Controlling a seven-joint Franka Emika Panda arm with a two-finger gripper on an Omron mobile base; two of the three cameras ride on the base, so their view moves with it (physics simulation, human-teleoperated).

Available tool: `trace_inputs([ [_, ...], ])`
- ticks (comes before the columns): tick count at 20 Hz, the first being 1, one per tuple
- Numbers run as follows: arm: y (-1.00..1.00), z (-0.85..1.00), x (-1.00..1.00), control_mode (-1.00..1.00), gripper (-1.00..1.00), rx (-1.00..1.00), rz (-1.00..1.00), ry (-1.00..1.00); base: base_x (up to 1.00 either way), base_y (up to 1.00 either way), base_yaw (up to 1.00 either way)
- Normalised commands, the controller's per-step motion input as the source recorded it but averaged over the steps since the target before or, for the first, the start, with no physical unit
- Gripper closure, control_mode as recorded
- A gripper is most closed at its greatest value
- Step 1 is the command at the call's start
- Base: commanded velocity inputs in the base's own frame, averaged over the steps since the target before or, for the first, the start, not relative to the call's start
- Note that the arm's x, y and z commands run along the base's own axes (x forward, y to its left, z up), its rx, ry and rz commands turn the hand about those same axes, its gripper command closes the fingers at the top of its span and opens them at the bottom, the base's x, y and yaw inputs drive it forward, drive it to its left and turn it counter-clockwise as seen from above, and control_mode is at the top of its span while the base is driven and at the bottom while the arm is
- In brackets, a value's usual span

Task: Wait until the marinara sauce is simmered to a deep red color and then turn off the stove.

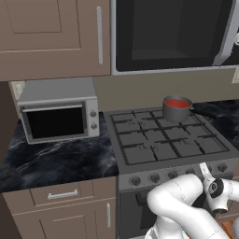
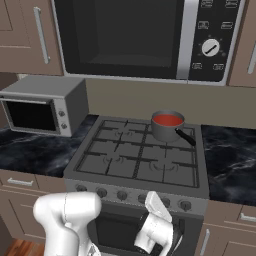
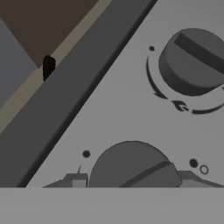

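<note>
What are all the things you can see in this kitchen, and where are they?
marinara sauce: one, red, inside the saucepan
saucepan: one, grey with black handle, back right burner of the stove
stove: one, dark grey with black grates, middle of the counter run
stove knobs: a row, dark grey, along the stove's front
toaster oven: one, silver, on the counter left of the stove
microwave: one, black window, above the stove
counter: black marble, both sides of the stove
cabinets: brown, above and below
tool: one, shut, at a front knob
</note>
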Motion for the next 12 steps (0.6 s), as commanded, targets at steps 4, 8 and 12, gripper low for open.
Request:
trace_inputs([
  [4,-0.95,0.22,-0.17,-1.0,1.0,0.67,0.0,0.26,0.0,0.0,0.0],
  [8,-0.55,0.2,-0.02,-1.0,1.0,0.6,0.0,0.28,0.0,0.0,0.0],
  [12,-0.69,0.23,-0.13,-1.0,1.0,0.71,0.0,0.34,0.0,0.0,0.0],
])
